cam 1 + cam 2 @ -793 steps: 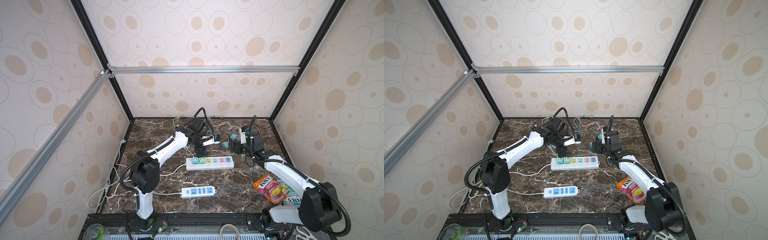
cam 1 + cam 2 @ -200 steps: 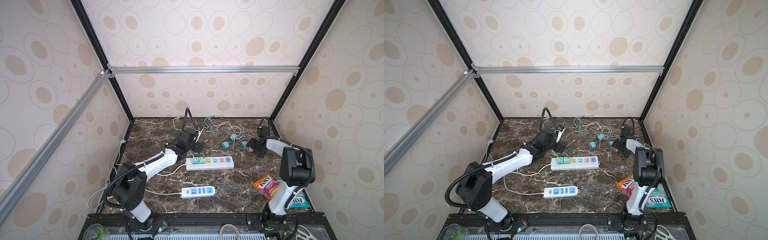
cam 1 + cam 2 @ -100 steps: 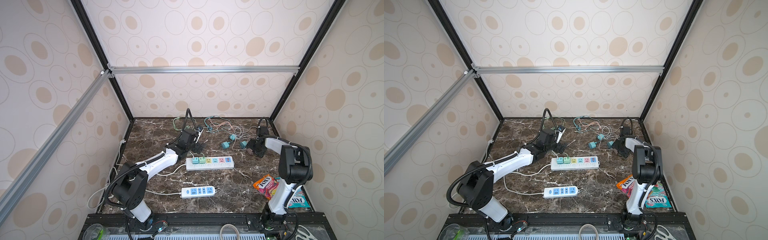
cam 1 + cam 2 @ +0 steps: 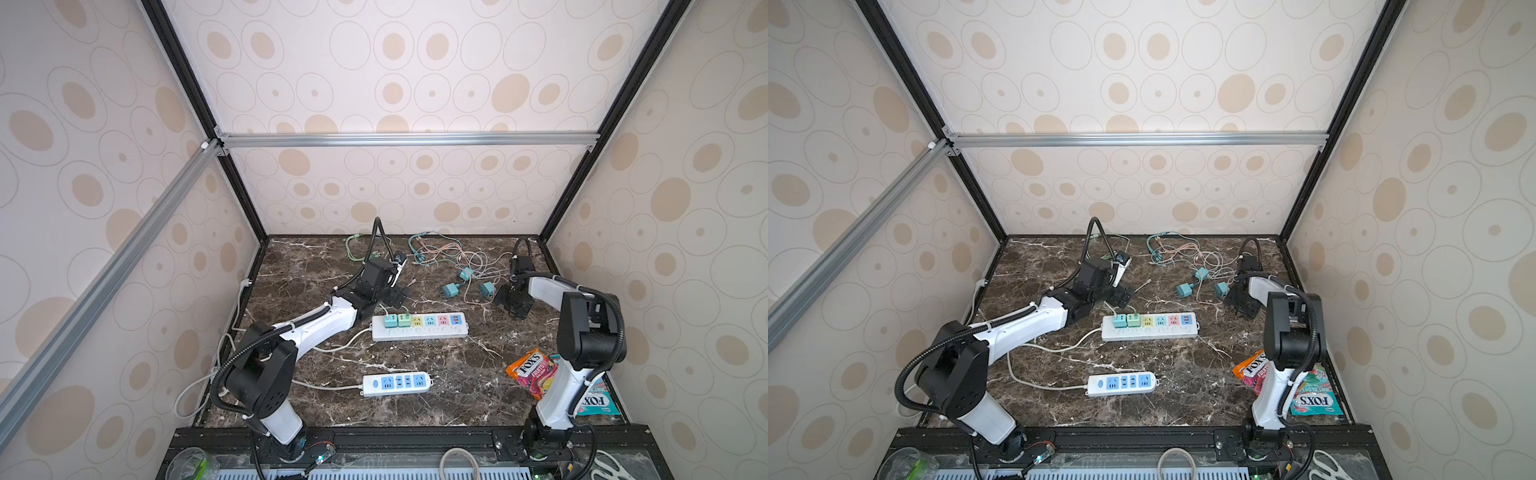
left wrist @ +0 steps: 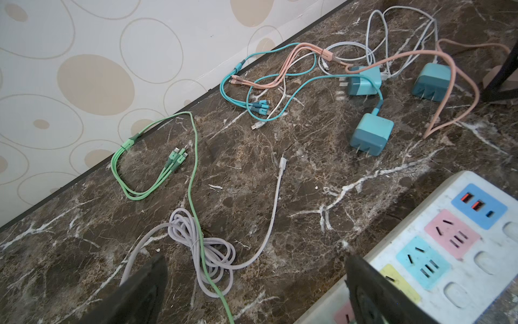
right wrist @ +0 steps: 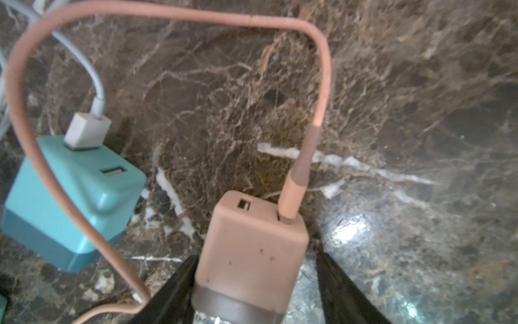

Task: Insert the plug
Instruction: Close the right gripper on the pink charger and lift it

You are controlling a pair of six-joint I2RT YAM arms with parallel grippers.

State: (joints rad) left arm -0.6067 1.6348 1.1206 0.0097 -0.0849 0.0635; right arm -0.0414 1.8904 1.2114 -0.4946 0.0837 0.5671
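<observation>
A salmon-pink plug [image 6: 252, 246] with a pink cable lies on the marble table. My right gripper [image 6: 255, 269] straddles it, open. One finger [image 6: 179, 280] touches its side, and the other finger [image 6: 336, 280] stands a gap away. In both top views the right gripper [image 4: 513, 301] [image 4: 1241, 301] sits at the back right and hides the plug. The white power strip [image 4: 419, 326] [image 4: 1150, 326] [image 5: 448, 246] has coloured sockets. A teal adapter and a green adapter sit in its left end. My left gripper [image 4: 395, 295] [image 5: 255, 258] hangs open and empty just behind the strip.
Three teal adapters [image 4: 450, 289] [image 5: 371, 134] lie in tangled cables [image 4: 436, 253], and one [image 6: 70, 202] is beside the pink plug. A grey cable coil [image 5: 201, 246] and a green cable [image 5: 145, 168] lie near the left gripper. A second strip [image 4: 397, 383] and candy bags [image 4: 532, 372] lie in front.
The right gripper's jaws have narrowed around the pink plug. Four seconds ago both arms were nearer the middle; the right has since swung to the back right. The left stays wide open.
</observation>
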